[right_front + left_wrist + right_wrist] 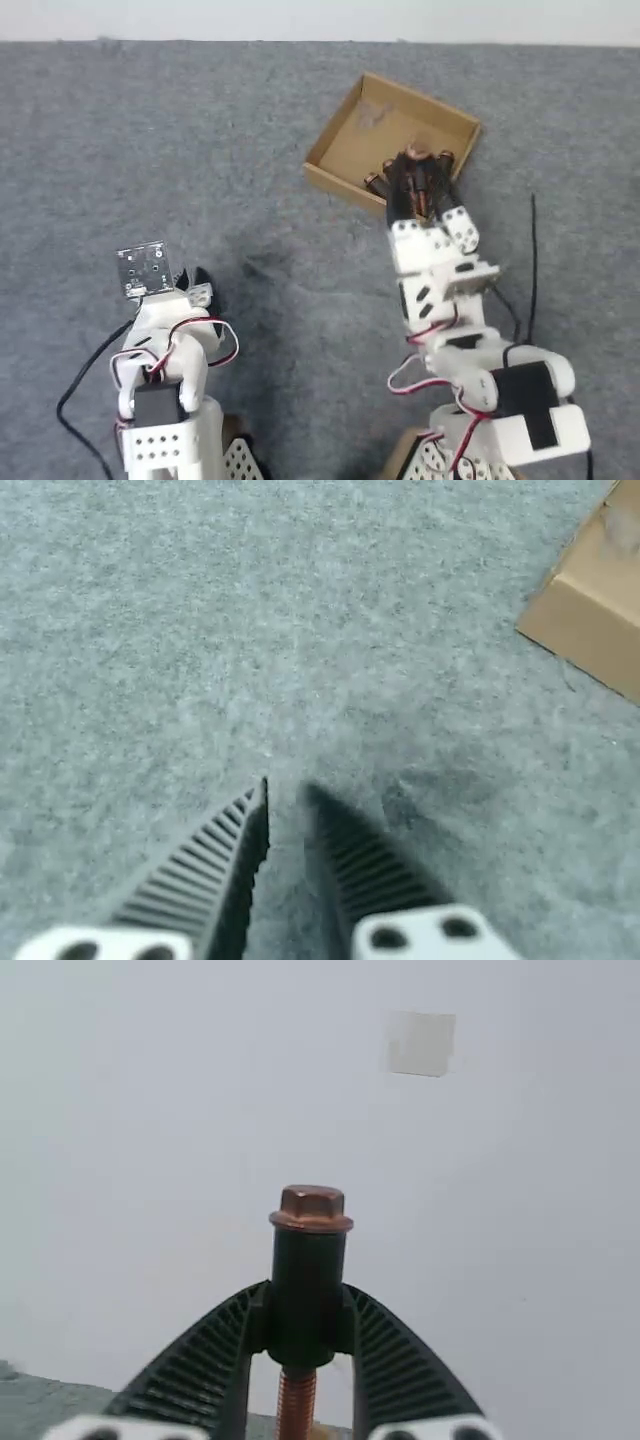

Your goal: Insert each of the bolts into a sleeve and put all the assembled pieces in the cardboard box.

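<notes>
Risk of drop outside cardboard box (340, 184), upper centre, upon off-centre release from right gripper (303, 1312) pinching sleeve (308, 1275) with bolt (311, 1206); left gripper (287, 805) slightly spread, empty.

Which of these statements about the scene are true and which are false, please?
1. The right gripper is shut on a black sleeve with a copper bolt in it. True.
2. The left gripper holds a bolt. False: it holds nothing and is over bare grey carpet.
3. The cardboard box has nothing in it. False: assembled pieces already lie in it.
4. The held bolt's head sticks out past the end of the sleeve. True.
</notes>
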